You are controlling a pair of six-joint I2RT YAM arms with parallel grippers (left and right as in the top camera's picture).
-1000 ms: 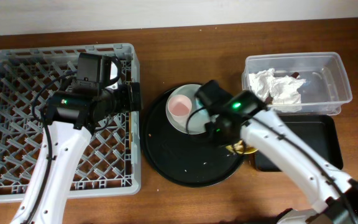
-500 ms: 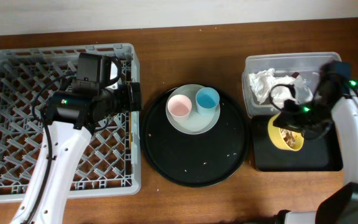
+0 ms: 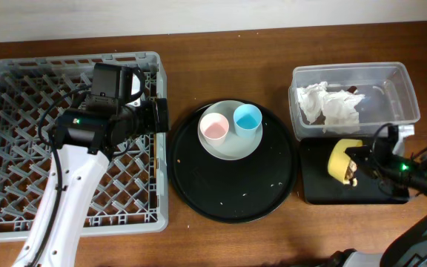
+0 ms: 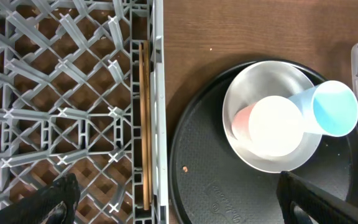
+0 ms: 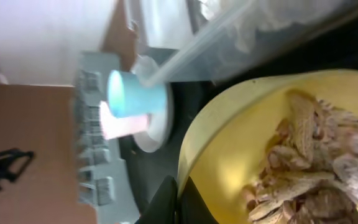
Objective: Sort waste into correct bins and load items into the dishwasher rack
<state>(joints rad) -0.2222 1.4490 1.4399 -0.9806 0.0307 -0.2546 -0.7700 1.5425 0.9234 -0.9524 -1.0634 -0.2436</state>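
Bowl tipped over the black tray; by my count, 2 of 7 things are sorted.
My right gripper [image 5: 180,198] pinches the rim of the bowl [image 5: 241,137], which is tilted on its side low over the black tray [image 3: 319,191] with the scraps [image 5: 319,168] not yet out. Just behind, the napkin [image 3: 328,104] lies in the tub [image 3: 399,111]. Further left, the pink cup [image 3: 214,127] and blue cup [image 3: 247,119] stand on the plate [image 3: 232,150]. Farthest, the chopsticks [image 4: 143,124] lie in the rack [image 3: 21,185], and my left gripper [image 4: 182,198] is spread wide above its edge. Left to do: scraps, bowl, 2 cups, plate.
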